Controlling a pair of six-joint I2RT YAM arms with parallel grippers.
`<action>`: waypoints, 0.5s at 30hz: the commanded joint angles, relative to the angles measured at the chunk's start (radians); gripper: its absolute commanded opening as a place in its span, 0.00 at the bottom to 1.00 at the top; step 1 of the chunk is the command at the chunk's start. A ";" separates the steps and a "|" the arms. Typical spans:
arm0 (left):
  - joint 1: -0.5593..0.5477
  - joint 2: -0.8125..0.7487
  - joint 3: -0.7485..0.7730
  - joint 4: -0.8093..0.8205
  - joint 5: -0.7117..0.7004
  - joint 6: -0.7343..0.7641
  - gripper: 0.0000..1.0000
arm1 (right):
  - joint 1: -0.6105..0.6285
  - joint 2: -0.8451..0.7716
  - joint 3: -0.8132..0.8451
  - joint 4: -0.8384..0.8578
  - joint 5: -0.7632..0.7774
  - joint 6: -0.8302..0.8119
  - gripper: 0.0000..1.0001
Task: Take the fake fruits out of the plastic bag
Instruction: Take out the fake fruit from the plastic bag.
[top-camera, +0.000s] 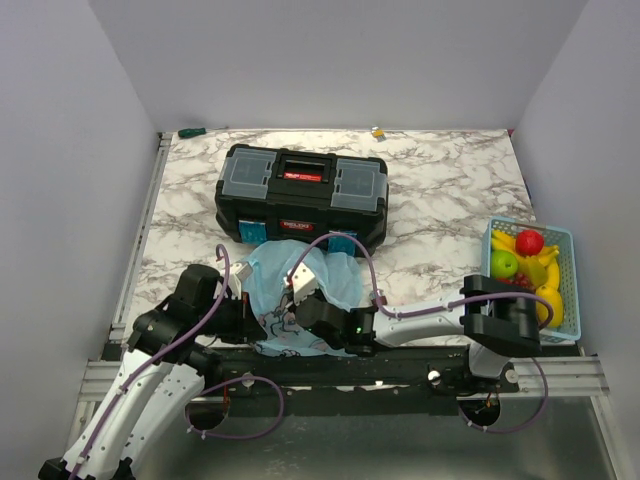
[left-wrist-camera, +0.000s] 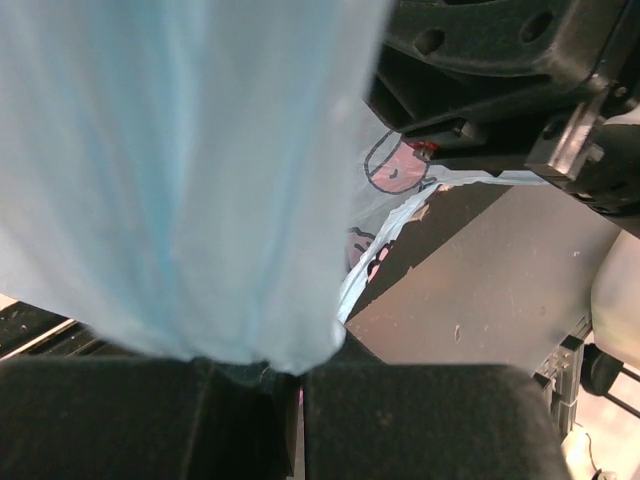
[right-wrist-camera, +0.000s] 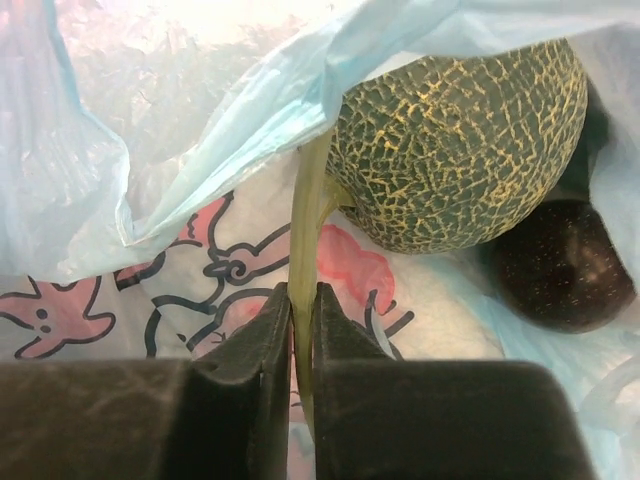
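White walls close round a marble-patterned desk (top-camera: 440, 200), where the plastic bag (top-camera: 272, 272) lies crumpled at the near edge, just in front of a black toolbox (top-camera: 302, 190) and between the two arms. Its pale blue film carries a pink-and-brown cartoon print.

Inside the bag, the right wrist view shows a netted green melon (right-wrist-camera: 460, 140) with a pale yellow-green stem (right-wrist-camera: 310, 200). The right pincer (right-wrist-camera: 300, 296) is pinched narrow on that stem. A dark, rounded fruit (right-wrist-camera: 560, 265) sits touching the melon's right side, half in shadow and too dim to name. Folds of film cut off the melon's top and left edge.

The left pincer (left-wrist-camera: 285, 375) is closed tight on a gathered fold of the bag, and blurred blue plastic fills most of its view. From above, both pincers are largely hidden by the arms and the bag, and the bag's contents cannot be made out.

At the desk's right edge, well apart from the bag, a light-blue mesh basket (top-camera: 573, 290) holds a red fruit (top-camera: 530, 242), a green apple (top-camera: 504, 263), bananas (top-camera: 547, 258) and a lemon (top-camera: 548, 300). The right arm covers the basket's near corner.
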 joint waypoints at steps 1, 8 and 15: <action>-0.007 -0.010 -0.006 0.008 0.010 0.005 0.00 | -0.001 -0.057 -0.009 0.030 0.006 -0.022 0.04; -0.007 -0.032 0.028 -0.011 -0.093 -0.047 0.00 | 0.002 -0.117 0.031 -0.134 -0.234 -0.088 0.01; -0.007 -0.097 0.059 0.015 -0.153 -0.111 0.00 | 0.002 -0.220 0.041 -0.206 -0.338 -0.081 0.01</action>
